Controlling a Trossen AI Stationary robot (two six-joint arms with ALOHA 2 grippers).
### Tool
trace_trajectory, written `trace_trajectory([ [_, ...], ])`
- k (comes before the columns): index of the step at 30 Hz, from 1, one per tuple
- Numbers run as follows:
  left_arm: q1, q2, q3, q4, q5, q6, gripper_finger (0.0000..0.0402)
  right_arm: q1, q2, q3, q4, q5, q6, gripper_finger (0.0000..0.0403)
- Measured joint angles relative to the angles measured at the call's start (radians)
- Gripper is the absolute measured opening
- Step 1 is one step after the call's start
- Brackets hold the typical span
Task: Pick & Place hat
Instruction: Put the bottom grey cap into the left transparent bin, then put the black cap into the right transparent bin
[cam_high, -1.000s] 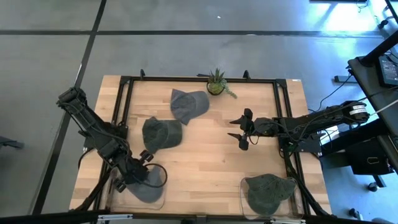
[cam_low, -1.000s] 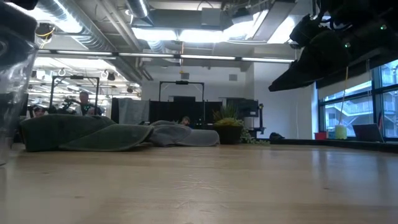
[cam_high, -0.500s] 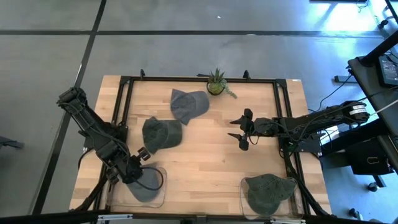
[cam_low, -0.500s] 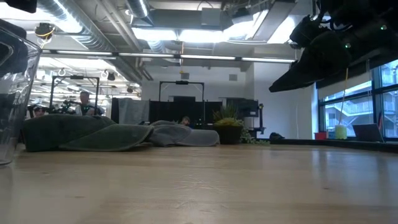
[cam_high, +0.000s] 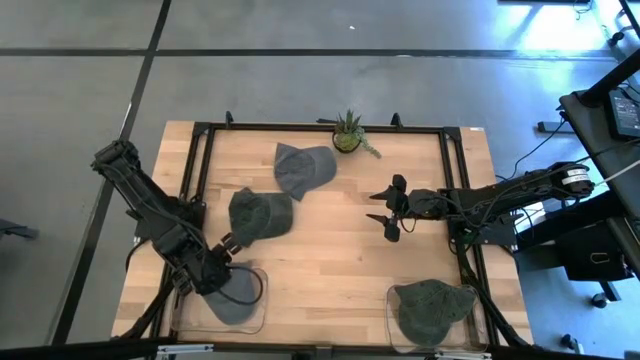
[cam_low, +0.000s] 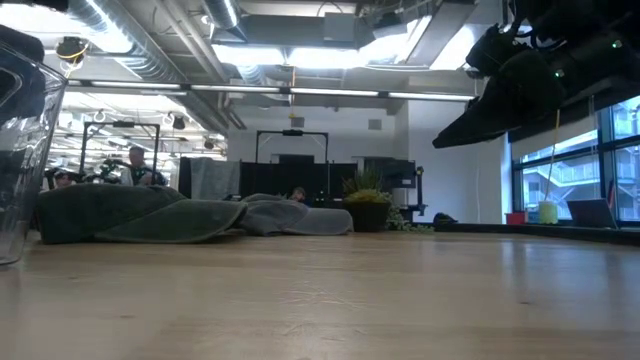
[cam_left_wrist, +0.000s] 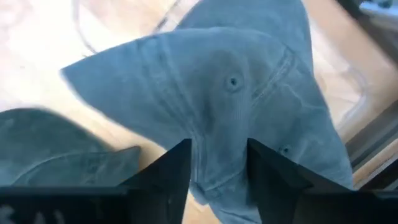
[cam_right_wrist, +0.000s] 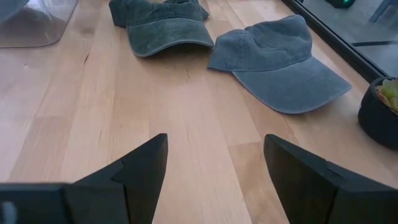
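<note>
A grey-blue hat (cam_high: 238, 298) (cam_left_wrist: 230, 81) lies crown up in a clear tray (cam_high: 258, 320) at the table's near left. My left gripper (cam_high: 222, 270) (cam_left_wrist: 217, 180) hangs right over it, open, one finger on each side of a crease in the crown. A green hat (cam_high: 258, 215) (cam_right_wrist: 165, 22) and a second grey-blue hat (cam_high: 302, 168) (cam_right_wrist: 280, 56) lie flat on the wood farther back. My right gripper (cam_high: 392, 212) (cam_right_wrist: 214, 168) is open above the table's middle right, with nothing between its fingers. My left gripper stands open over the hat's crown (cam_left_wrist: 219, 146), its fingers pointing down at it. I cannot tell whether the fingertips (cam_left_wrist: 177, 171) touch the cloth. The hat lies in the tray.
Another green hat (cam_high: 430, 305) sits in a clear tray (cam_high: 392, 322) at the near right. A potted plant (cam_high: 348, 135) stands at the far edge. A black frame (cam_high: 200, 150) runs around the table. Bare wood lies between the hats and the near edge.
My left gripper has moved a little toward the table's far edge, still over the grey-blue hat. The hat now lies in the near-left tray.
</note>
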Motion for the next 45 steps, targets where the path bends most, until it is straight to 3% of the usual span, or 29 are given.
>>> trace_trajectory([
  [6,0.032,-0.038,0.096,-0.025,-0.052,-0.095,0.0168,0.000,0.000,0.000,0.000,0.000,0.000,0.0265],
  [13,0.121,-0.158,0.098,0.013,-0.243,-0.151,0.0165,0.000,0.000,0.000,0.002,0.000,0.001,0.0265],
  [22,0.331,-0.254,-0.020,0.313,-0.389,-0.351,0.0168,0.000,0.000,0.000,0.007,0.000,-0.001,0.0265],
  [25,0.404,-0.264,-0.104,0.333,-0.426,-0.485,0.0168,0.000,0.000,0.000,0.006,0.000,-0.001,0.0265],
  [28,0.486,-0.277,-0.185,0.316,-0.506,-0.777,0.0169,0.000,0.000,0.000,0.006,0.000,-0.001,0.0265],
  [30,0.527,-0.283,-0.226,0.287,-0.498,-0.885,0.0168,0.000,0.000,0.000,0.006,0.000,-0.001,0.0265],
  [34,0.580,-0.285,-0.265,0.263,-0.422,-0.922,0.0169,0.000,0.000,0.000,0.002,0.000,-0.027,0.0265],
  [39,0.608,-0.285,-0.307,0.306,-0.416,-0.912,0.0169,0.000,0.000,0.000,0.002,0.000,-0.051,0.0265],
  [45,0.663,-0.260,-0.313,0.244,-0.424,-1.078,0.0183,0.000,0.000,0.000,0.004,0.000,-0.049,0.0265],
])
